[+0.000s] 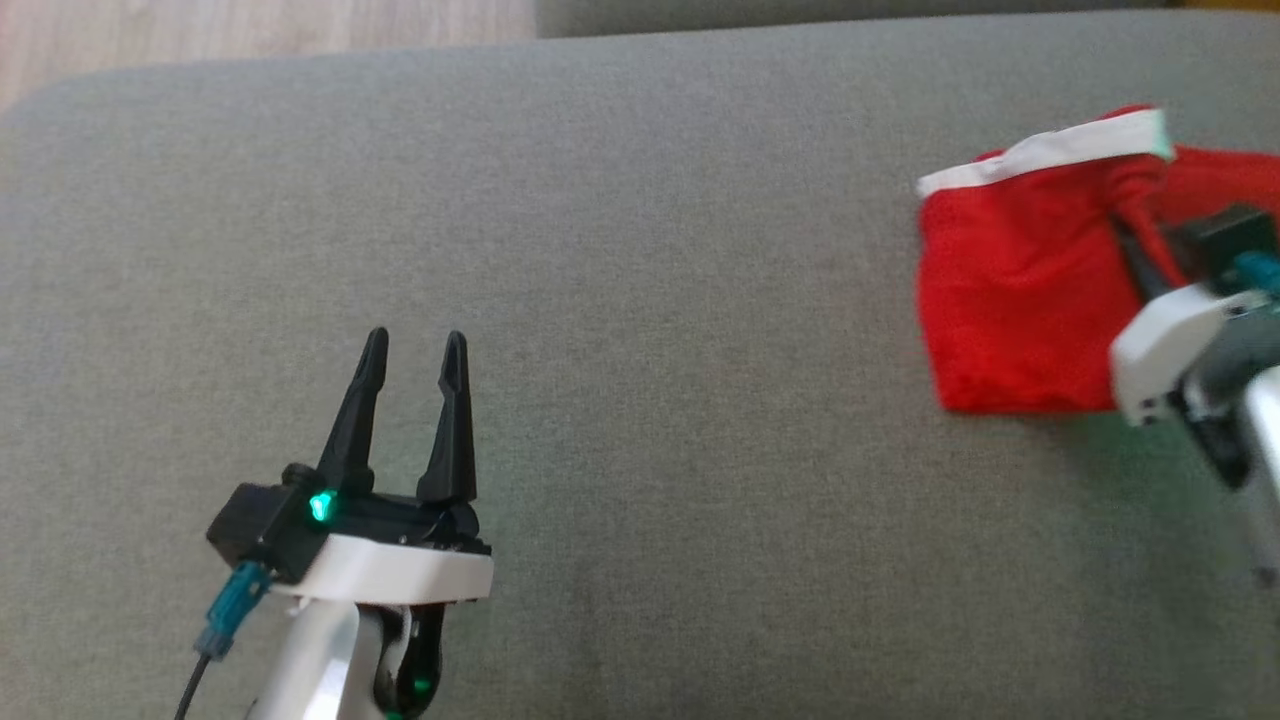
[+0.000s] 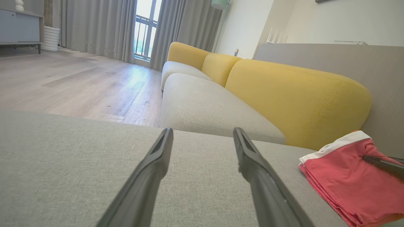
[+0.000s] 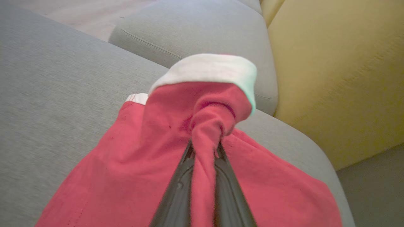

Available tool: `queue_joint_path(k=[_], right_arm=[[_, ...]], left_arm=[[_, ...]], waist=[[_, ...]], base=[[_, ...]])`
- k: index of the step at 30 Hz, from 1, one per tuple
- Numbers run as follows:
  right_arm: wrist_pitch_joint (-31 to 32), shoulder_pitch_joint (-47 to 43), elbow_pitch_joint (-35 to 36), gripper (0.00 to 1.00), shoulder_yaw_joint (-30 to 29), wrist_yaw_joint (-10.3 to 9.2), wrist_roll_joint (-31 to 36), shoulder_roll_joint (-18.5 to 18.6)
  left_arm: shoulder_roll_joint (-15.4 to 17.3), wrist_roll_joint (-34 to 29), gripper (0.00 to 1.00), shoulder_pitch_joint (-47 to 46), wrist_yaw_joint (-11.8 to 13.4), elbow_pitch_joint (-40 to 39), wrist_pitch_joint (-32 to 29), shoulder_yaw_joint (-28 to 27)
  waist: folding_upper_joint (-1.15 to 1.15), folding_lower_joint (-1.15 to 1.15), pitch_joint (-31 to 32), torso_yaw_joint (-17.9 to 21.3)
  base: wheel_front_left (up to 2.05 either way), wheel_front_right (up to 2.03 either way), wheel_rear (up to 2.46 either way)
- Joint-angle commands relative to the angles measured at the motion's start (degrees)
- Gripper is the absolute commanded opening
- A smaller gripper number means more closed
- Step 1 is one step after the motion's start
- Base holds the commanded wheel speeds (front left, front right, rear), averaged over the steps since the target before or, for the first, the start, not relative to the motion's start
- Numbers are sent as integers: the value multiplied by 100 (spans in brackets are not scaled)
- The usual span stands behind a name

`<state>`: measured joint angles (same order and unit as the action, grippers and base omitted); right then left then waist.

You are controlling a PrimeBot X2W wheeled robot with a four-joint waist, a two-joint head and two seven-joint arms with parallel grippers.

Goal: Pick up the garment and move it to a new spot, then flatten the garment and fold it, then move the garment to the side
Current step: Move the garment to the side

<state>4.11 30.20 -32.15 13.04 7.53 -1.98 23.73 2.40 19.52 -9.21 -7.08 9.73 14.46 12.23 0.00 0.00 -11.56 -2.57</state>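
My right gripper [image 3: 203, 148] pinches the red garment [image 1: 1010, 290] near the cushion's [image 1: 640, 250] right edge; left gripper [image 1: 412, 350] spread, holding nothing, mid-cushion.

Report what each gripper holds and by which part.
The right gripper is shut on the red garment, pinching a bunched fold just below its white waistband. The left gripper is open and holds nothing.
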Motion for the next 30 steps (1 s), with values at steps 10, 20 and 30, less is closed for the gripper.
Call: queue_joint_path(k=[10, 20, 30], right_arm=[[287, 422, 240, 0, 771, -4, -621, 1809], [362, 538, -265, 0, 525, -4, -611, 2505], [519, 466, -719, 0, -283, -4, -282, 2292]], left_arm=[[48, -28, 100, -513, -33, -195, 54, -127], [48, 58, 100, -715, -39, -177, 54, -69], [48, 75, 100, -798, -40, -167, 54, -37]], waist=[[0, 0, -557, -55], [0, 0, -918, -327], [0, 0, -1027, -379]], base=[[0, 0, 0], [0, 0, 0], [0, 0, 0]])
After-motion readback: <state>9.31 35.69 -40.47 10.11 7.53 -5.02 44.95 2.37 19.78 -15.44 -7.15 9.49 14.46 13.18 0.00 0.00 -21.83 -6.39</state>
